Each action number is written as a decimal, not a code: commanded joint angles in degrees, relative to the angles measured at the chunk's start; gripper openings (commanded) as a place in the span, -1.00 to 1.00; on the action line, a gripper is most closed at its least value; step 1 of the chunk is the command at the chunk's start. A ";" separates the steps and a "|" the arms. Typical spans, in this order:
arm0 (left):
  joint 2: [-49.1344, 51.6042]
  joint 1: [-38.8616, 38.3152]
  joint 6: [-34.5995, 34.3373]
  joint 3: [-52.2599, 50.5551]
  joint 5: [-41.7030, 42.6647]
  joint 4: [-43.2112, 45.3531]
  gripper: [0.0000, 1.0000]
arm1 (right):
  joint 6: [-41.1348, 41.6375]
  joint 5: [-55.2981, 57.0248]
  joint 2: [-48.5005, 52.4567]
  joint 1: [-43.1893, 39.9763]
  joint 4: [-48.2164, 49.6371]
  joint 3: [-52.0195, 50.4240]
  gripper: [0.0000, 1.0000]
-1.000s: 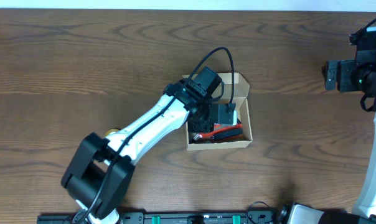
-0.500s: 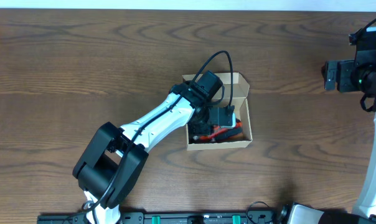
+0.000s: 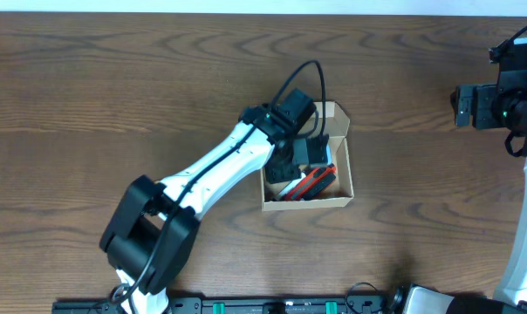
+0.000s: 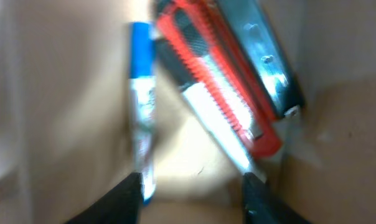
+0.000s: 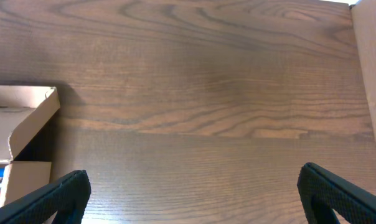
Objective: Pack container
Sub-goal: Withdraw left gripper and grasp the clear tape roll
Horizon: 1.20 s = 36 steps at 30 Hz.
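Tan container [image 3: 307,203], red-and-silver cutter [image 4: 206,81], blue-capped marker [image 4: 141,106], dark wood-grain table [image 3: 115,87].

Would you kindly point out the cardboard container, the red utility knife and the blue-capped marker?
container [image 3: 311,204], overhead view, on its front wall.
red utility knife [image 4: 203,71], left wrist view, on its ribbed red edge.
blue-capped marker [image 4: 142,106], left wrist view, on its printed barrel.

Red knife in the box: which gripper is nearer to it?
Left. The left gripper hovers just above the red knife inside the container; the right gripper is far off to its right.
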 commanded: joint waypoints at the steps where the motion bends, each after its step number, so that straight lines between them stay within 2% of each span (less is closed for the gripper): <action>1: -4.96 0.22 -12.70 6.27 -11.76 -3.45 0.37 | 0.76 -0.74 0.20 -0.63 -0.04 -0.17 0.98; 3: -6.32 0.46 -18.53 9.16 -17.40 -6.40 0.41 | 0.76 -0.76 0.20 -0.63 -0.04 -0.15 0.99; 4: -7.08 0.74 -20.63 10.80 -19.02 -8.68 0.70 | 0.76 -0.76 0.20 -0.63 -0.04 -0.17 0.98; 6: -8.50 1.84 -23.65 12.92 -21.05 -12.31 0.85 | 0.76 -0.76 0.20 -0.63 -0.04 -0.17 0.98; 12: -12.96 11.23 -41.35 13.51 -23.78 -20.00 0.67 | 0.76 -1.62 0.20 -0.61 -0.02 -0.17 0.99; 16: -15.19 19.91 -45.81 11.41 -23.54 -22.12 0.54 | 0.76 -2.67 0.20 -0.61 -0.02 -0.15 0.99; 21: -23.69 26.14 -47.56 -2.89 -21.16 -16.76 0.49 | 0.74 -2.64 0.20 -0.63 0.02 -0.15 0.99; 24: -31.02 26.77 -49.00 -14.88 -17.66 -11.21 0.50 | 0.74 -2.64 0.20 -0.61 0.15 -0.15 0.99; 28: -37.51 26.40 -51.80 -26.88 -17.66 -5.49 0.55 | 0.74 -2.64 0.26 -0.61 0.20 -0.15 0.98; 31: -38.36 26.58 -54.82 -33.05 -18.10 -2.84 0.58 | 0.74 -2.64 0.26 -0.61 0.17 -0.15 0.98; 36: -36.06 26.86 -55.87 -40.70 -16.41 3.50 0.63 | 0.76 -2.91 0.26 -0.61 0.13 -0.17 0.99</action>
